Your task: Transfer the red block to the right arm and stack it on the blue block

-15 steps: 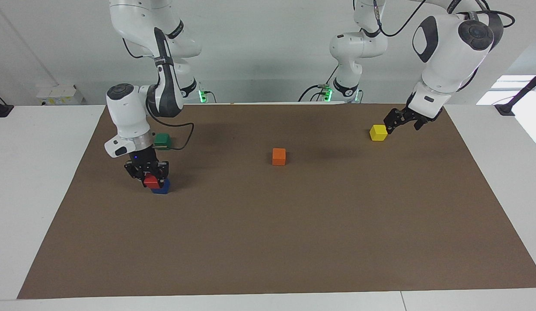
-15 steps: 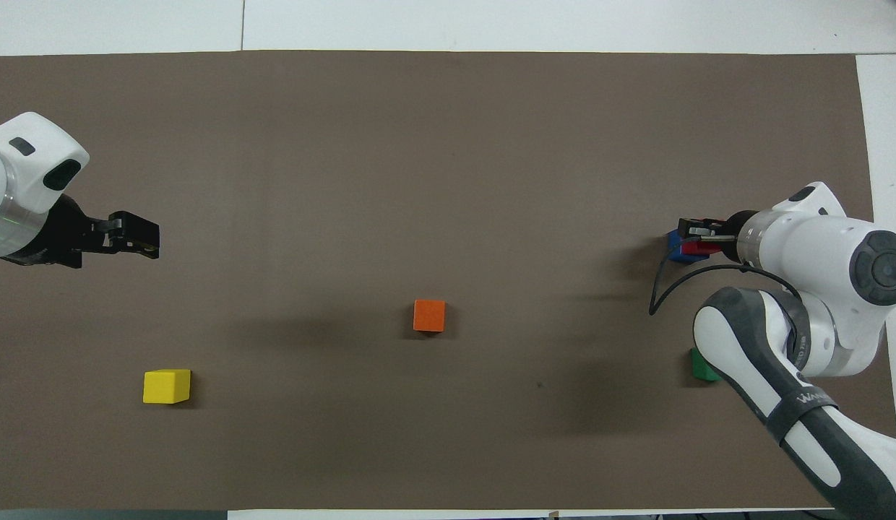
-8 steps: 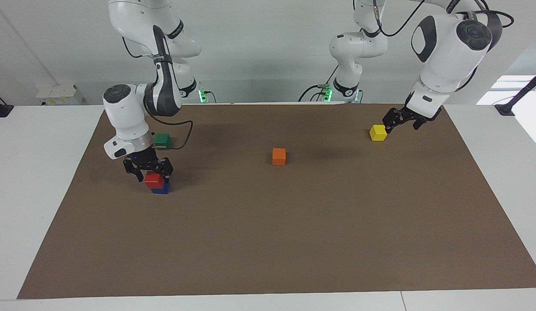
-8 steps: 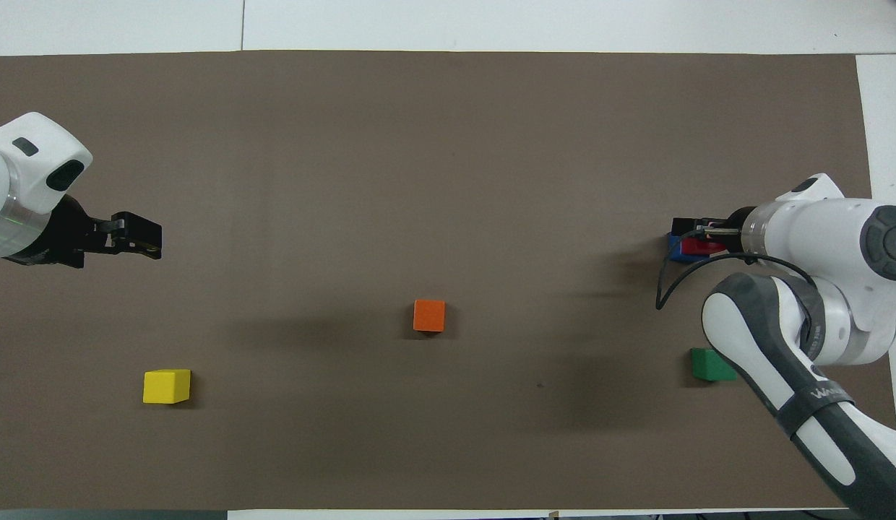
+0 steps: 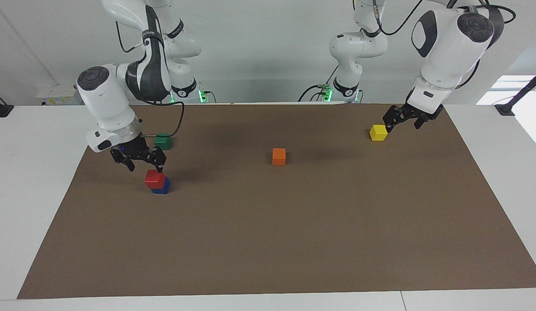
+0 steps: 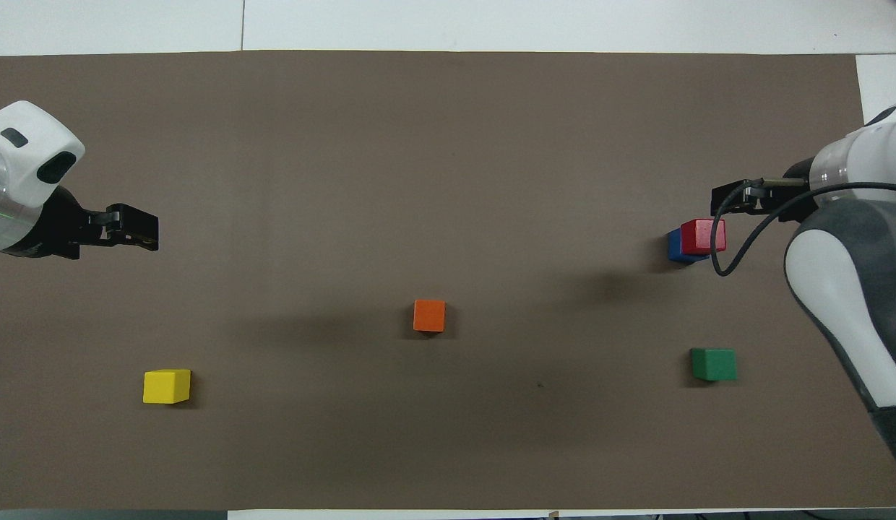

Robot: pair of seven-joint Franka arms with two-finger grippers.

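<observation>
**Releasing done: red block left standing on blue block**

Working across the facing view from the right arm's end. Right gripper (image 5: 143, 163) hangs empty with its fingers apart, raised just above the stack and offset slightly toward the robots. Red block (image 5: 154, 179) sits on the blue block (image 5: 161, 188), a little askew, so blue shows at one edge; nothing touches either. Judgement: stacking step looks complete, only retreat remains.

Green cube (image 5: 163, 141) lies nearer the robots than the stack. Orange cube (image 5: 279, 156) sits mid-mat. Yellow cube (image 5: 378, 132) is at the left arm's end, where the left gripper (image 5: 403, 120) waits, spread open and holding nothing.

Versus a second ago: the right gripper was down, clamped on the red block; now it is clear and higher. The stack has not shifted.
</observation>
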